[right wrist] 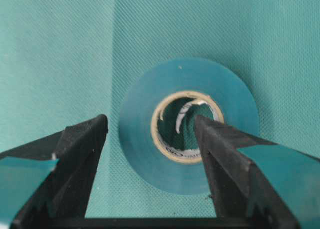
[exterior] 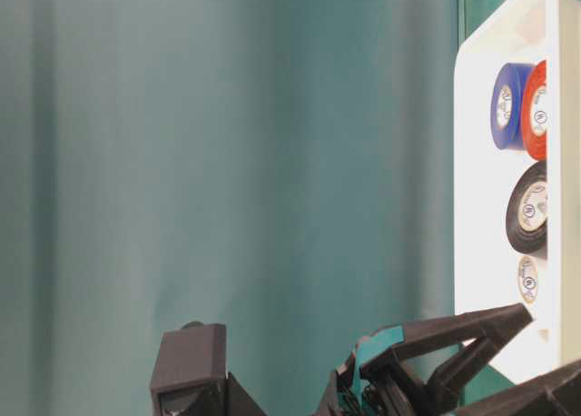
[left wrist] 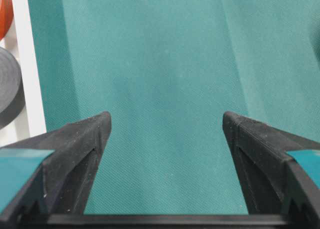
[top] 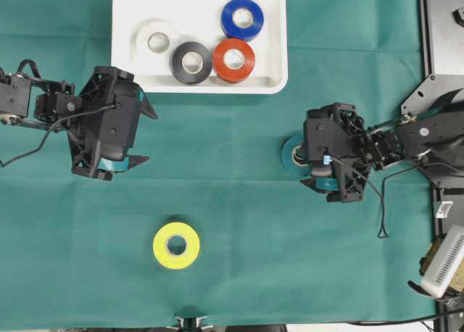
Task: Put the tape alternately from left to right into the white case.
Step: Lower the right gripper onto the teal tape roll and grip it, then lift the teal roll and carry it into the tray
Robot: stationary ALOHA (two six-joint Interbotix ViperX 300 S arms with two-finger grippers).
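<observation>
Right hand [right wrist: 150, 126] open, poised over teal roll [right wrist: 187, 124] flat on worktop, right of overhead frame; one finger over core, other outside rim. Left hand [top: 141, 138] open, empty. Yellow roll [top: 176, 246] lower centre, nearer left hand. White case [top: 270, 82] top centre.

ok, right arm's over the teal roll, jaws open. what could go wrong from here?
1. In the right wrist view one finger sits over the teal roll's core and the other outside its wall; closing off-centre could push it across the cloth.
2. The white case already holds four rolls bunched together, so a careless drop could land on the red roll.
</observation>
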